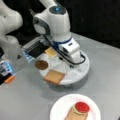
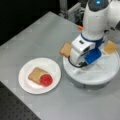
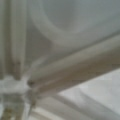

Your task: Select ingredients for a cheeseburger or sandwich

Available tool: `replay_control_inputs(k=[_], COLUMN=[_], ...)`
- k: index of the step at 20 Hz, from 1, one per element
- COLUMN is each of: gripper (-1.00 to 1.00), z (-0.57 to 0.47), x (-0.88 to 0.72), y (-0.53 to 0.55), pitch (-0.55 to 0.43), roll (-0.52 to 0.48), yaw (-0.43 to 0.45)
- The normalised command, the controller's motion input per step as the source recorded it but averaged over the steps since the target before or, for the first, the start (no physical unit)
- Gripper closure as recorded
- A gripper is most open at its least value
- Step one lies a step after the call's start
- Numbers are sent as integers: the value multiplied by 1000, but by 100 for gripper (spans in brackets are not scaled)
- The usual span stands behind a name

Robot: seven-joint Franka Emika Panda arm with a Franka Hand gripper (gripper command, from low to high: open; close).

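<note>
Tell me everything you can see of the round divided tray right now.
The divided tray is round, white and looks plastic, with raised ribs splitting it into wedge compartments. It sits on the grey table behind the paper plate. A bread slice overhangs its rim; a brown patty and a cheese square lie in other wedges. The arm reaches down into it.

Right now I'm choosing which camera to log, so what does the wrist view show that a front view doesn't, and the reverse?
Only the wrist view: the white tray up close, its dividers meeting at a hub, with no food in sight.
Only a front view: the hand low over the tray; the brown patty, yellow cheese and a loose bread slice on the tray; the plate holding another bread slice topped by the red tomato disc.
Both: the white tray.
</note>
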Motion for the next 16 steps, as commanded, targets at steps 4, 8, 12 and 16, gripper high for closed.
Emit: replay_control_inputs(k=[4,8,12,16], gripper=[-100,-100,-100,-100], z=[693,420,128,96], x=[316,233,198,184], y=[-270,-60,68,58], pitch=[204,289,286,233], roll=[-73,-47,-36,-37], yaw=[15,30,33,-5])
